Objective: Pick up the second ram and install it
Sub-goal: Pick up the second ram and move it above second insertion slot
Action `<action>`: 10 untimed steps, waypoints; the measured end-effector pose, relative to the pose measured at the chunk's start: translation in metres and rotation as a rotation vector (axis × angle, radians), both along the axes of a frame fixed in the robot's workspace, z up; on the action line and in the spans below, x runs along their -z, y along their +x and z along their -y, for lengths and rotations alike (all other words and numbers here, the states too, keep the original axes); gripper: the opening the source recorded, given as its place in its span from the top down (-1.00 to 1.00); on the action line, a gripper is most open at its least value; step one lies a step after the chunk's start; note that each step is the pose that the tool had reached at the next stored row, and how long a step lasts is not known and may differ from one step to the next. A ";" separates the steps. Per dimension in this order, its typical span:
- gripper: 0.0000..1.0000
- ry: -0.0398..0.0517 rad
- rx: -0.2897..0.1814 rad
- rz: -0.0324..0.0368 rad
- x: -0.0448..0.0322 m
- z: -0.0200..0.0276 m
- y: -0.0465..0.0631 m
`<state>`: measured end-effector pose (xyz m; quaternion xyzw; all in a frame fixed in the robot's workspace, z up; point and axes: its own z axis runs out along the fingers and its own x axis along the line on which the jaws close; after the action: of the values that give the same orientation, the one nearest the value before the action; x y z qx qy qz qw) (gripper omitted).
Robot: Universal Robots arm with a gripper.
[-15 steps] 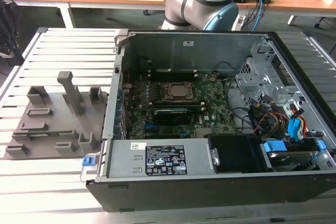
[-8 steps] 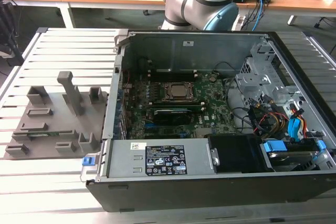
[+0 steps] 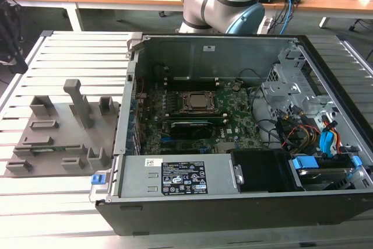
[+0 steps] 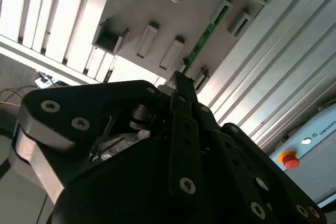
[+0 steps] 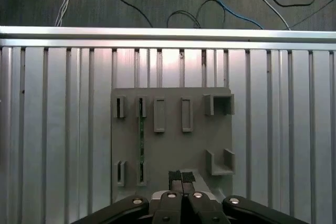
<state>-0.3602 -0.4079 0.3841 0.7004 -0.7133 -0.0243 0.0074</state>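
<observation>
One thin green stick, the second ram [image 5: 140,139], stands on edge in slots of a grey holder tray [image 5: 168,150] on the slatted worktop [image 5: 52,129]. The pincer [image 5: 181,176] hangs above the tray, beside the stick and apart from it, its pads seemingly pressed together and empty. Closed like this, it could knock the stick, and a skewed grip could jam it in its slots. Neighbouring brackets crowd it. The open computer case [image 3: 233,225] lies right beside the tray.

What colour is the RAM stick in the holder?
RAM stick: green; clearest in the second wrist view.
</observation>
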 end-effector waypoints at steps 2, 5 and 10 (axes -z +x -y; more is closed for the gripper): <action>0.79 0.0001 0.054 0.0001 0.0004 0.0000 0.000; 0.79 0.0001 0.055 0.0000 0.0004 0.0000 0.000; 0.40 0.0000 0.057 0.0000 0.0004 0.0000 0.000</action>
<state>-0.3602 -0.4079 0.3837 0.6799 -0.7329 -0.0245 0.0066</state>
